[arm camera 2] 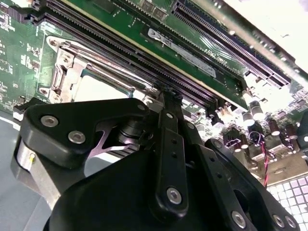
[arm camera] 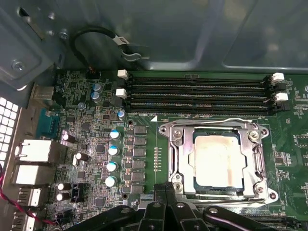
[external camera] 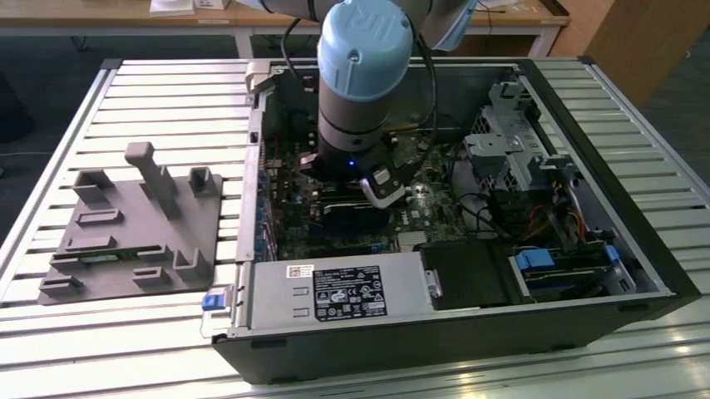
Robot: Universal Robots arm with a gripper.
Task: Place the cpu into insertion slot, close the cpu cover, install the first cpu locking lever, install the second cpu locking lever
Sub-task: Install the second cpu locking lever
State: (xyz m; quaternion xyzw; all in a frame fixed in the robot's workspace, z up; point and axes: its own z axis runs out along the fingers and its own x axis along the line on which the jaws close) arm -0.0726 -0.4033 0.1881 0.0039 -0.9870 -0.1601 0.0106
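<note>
The cpu (arm camera: 216, 161) sat under the closed cpu cover (arm camera: 219, 192) — lever step — the gripper (arm camera: 166, 190) pinched together, empty, needing precise hooking.

Cpu (arm camera: 216, 160): dull, pale metal face, matt. Cpu cover (arm camera: 180, 159): bright, polished silvery metal frame. Motherboard (arm camera: 144, 120): green, semi-gloss board. End effector (arm camera 2: 166, 96): black matt plastic or metal links with shiny steel screws. Arm (external camera: 361, 66): smooth light-blue casing. Surface (external camera: 166, 100): ribbed, brushed metal slats. Fixture block (external camera: 133, 224): grey, matt plastic.
</note>
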